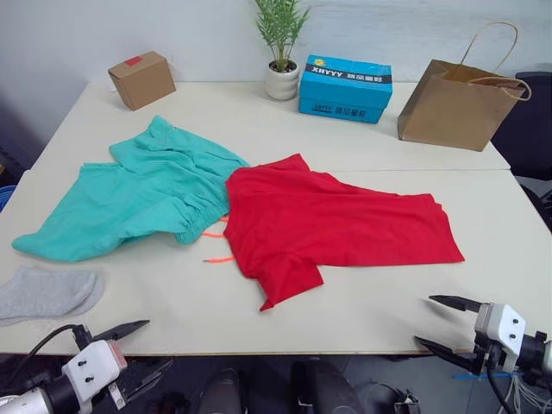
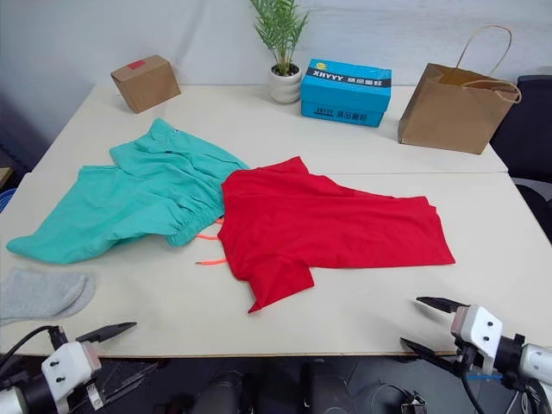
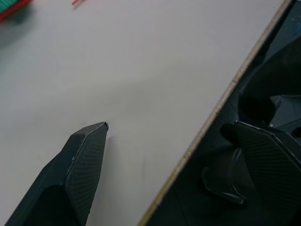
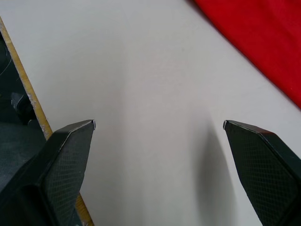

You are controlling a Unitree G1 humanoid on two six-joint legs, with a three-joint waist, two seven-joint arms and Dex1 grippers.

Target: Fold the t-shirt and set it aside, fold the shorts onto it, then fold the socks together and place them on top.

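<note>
Across my worktop (image 1: 362, 172), a cardboard box (image 1: 141, 79) sits at eleven o'clock, a potted plant (image 1: 282, 52) at twelve with a blue box (image 1: 345, 88) just beside it, and a paper bag (image 1: 457, 102) at one o'clock.

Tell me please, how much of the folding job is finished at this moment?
Nothing looks done. The t-shirt lies spread on the table, its edge over the shorts, which are also unfolded. The socks lie one over the other near the table's left front edge. Nothing is in hand: the left gripper and the right gripper are open at the front edge. All three folds and the stacking remain.
</note>
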